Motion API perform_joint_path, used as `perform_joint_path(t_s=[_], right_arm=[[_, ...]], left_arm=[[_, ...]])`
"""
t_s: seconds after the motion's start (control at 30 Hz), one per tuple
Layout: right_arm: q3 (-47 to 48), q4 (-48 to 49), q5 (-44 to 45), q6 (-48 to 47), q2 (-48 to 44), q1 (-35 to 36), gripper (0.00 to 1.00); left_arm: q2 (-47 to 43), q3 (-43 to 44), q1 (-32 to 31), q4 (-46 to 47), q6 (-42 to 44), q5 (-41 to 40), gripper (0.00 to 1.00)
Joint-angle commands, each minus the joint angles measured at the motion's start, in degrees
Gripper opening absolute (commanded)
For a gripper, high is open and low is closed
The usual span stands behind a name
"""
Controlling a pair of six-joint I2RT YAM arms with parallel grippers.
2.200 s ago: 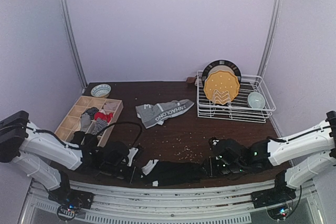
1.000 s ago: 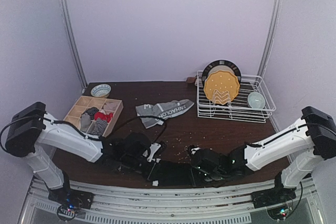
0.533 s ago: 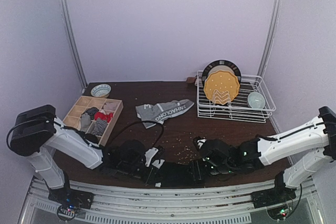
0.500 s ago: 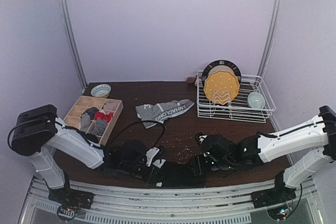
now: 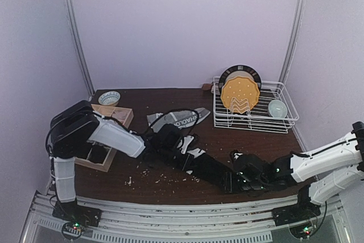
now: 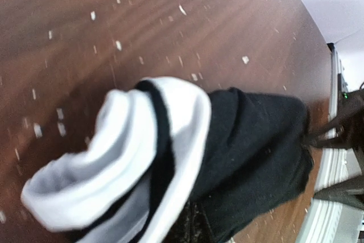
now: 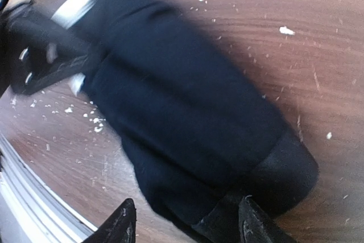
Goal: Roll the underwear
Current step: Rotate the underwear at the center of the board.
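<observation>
The black underwear (image 5: 211, 167) with a white waistband lies stretched out diagonally on the brown table. My left gripper (image 5: 185, 147) is shut on its waistband end. In the left wrist view the white band (image 6: 142, 157) is bunched above my gripper (image 6: 196, 227). My right gripper (image 5: 228, 181) sits at the other end. In the right wrist view its fingers (image 7: 124, 225) stand wide apart, with the black cloth (image 7: 182, 129) lying between them. The grey underwear with a white-lettered waistband (image 5: 183, 119) lies farther back, partly hidden by my left arm.
A wooden divided box (image 5: 107, 119) with rolled items stands at the left, partly behind my left arm. A small bowl (image 5: 109, 97) sits behind it. A white wire dish rack (image 5: 254, 119) with a yellow plate (image 5: 240, 95) stands at the back right. White crumbs (image 5: 149, 174) dot the table.
My left arm has swung back towards the table's middle, dragging the waistband end with it, so the long black underwear now lies diagonally. My right gripper has shifted right.
</observation>
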Motion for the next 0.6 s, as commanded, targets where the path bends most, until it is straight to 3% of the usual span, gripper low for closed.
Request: perform_joint_path(t_s=[0.0, 0.17, 0.2, 0.23, 0.33, 0.47, 0.57], right_arm=[[-3.38, 3.04, 1.98, 7.44, 0.53, 2.46, 0.59], [-0.04, -0.29, 2.55, 6.04, 0.48, 3.95, 0.6], [0.73, -2.21, 3.21, 5.22, -0.89, 4.01, 0.61], [1.49, -4.11, 4.24, 3.82, -2.26, 3.97, 0.62], [4.75, -12.68, 7.32, -1.71, -6.6, 3.38, 0.65], [5.47, -15.61, 7.0, -5.31, -10.4, -1.09, 0.66], [3.2, -10.83, 2.45, -6.66, -9.58, -7.48, 0.65]], left_arm=[[5.84, 8.49, 2.39, -11.13, 6.11, 1.69, 0.0], [7.33, 15.74, 4.41, -16.36, 8.65, 2.55, 0.01], [6.33, 15.78, 4.49, -17.14, 9.2, 2.41, 0.12], [4.95, 15.49, 4.56, -17.83, 10.03, 2.09, 0.29], [-0.26, 14.03, 4.57, -20.46, 11.61, 1.79, 0.54], [-6.49, 10.93, 4.59, -23.08, 12.12, 1.69, 0.79], [-11.78, 6.22, 4.5, -22.18, 10.39, 1.61, 0.86]])
